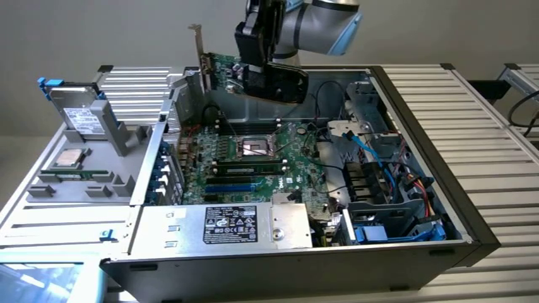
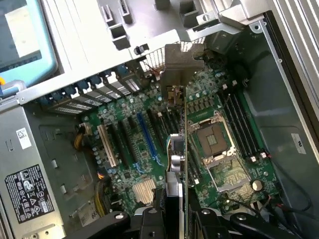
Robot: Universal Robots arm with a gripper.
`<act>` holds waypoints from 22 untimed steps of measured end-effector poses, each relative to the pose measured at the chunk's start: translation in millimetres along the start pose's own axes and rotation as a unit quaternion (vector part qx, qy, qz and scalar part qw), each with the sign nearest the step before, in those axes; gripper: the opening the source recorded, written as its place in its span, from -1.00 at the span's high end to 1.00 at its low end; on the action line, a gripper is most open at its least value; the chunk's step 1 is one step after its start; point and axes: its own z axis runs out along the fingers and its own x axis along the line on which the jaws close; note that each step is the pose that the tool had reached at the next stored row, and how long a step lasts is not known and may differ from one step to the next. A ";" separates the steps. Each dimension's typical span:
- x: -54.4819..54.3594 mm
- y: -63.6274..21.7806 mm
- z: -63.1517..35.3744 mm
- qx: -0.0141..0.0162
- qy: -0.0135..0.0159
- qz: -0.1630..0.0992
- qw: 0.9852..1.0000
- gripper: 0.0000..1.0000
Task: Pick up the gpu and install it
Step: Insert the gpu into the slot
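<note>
In the exterior view, we have the gripper (image 1: 251, 74) clamped on the gpu (image 1: 221, 68). The card is carried on edge, high over the open computer case (image 1: 471, 214), with its silver bracket (image 1: 199, 44) poking up at the exterior view's left. It touches nothing but the claw and hangs well above the motherboard (image 1: 252, 158).

In the wrist view, we look straight down the card. The gpu (image 2: 175, 159) runs out edge-on from between the fingers (image 2: 149, 221), which press on its two faces. Its bracket (image 2: 183, 64) sits at the far end, over the rear slot openings. The blue slot (image 2: 147, 137) lies off to one side of the card's line, apart from it and at a slight angle. The CPU socket (image 2: 212, 139) is just on the other side.

As we read it, this is the line-up step. Doing it well means keeping the card upright and turning its bottom edge parallel to the slot. The bracket should be matched to a rear opening, with no brushing against the socket.
</note>
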 end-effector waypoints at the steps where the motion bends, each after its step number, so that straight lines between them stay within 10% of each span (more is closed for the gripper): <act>1: 0.0 0.0 0.3 0.002 0.001 -0.008 1.000 0.44; 10: -0.2 -0.2 3.9 0.014 0.010 -0.082 0.996 0.44; 22: -0.1 1.6 17.5 0.017 0.011 -0.141 0.990 0.44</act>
